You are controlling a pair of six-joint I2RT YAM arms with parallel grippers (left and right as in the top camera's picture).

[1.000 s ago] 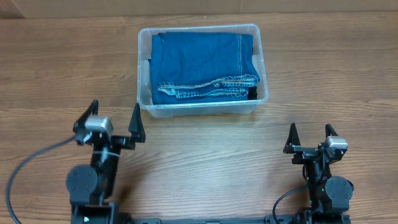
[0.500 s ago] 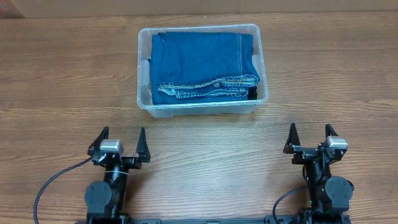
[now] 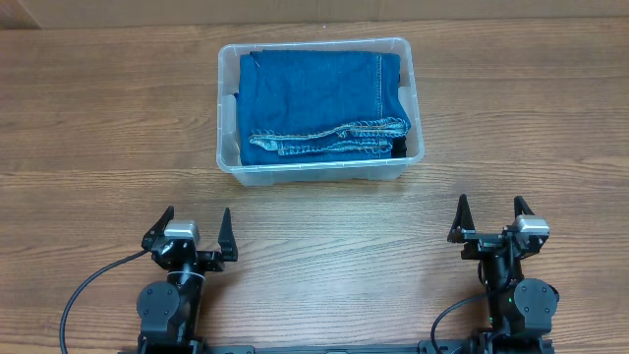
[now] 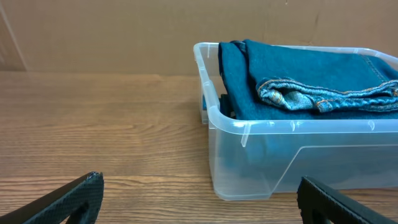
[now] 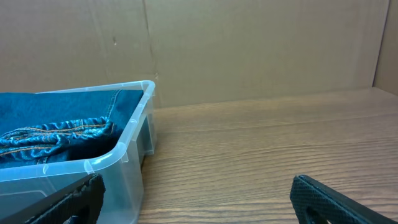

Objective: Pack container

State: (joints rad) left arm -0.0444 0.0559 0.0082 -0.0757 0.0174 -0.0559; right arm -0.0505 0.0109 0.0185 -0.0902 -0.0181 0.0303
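Observation:
The clear plastic container (image 3: 228, 162) stands at the far middle of the table with folded blue jeans (image 3: 314, 93) lying inside it. It shows in the left wrist view (image 4: 261, 155) and the right wrist view (image 5: 118, 168), the jeans (image 4: 298, 74) reaching about its rim. My left gripper (image 3: 192, 228) is open and empty near the front edge, left of the container. My right gripper (image 3: 489, 218) is open and empty near the front edge, to the container's right. Both are well short of the container.
The wooden table (image 3: 511, 88) lies bare around the container. A brown cardboard wall (image 5: 249, 43) stands behind the table's far edge. A black cable (image 3: 88, 290) runs from the left arm's base.
My left arm has drawn back toward the front edge and settled, its gripper open throughout. The right arm and the container have not moved.

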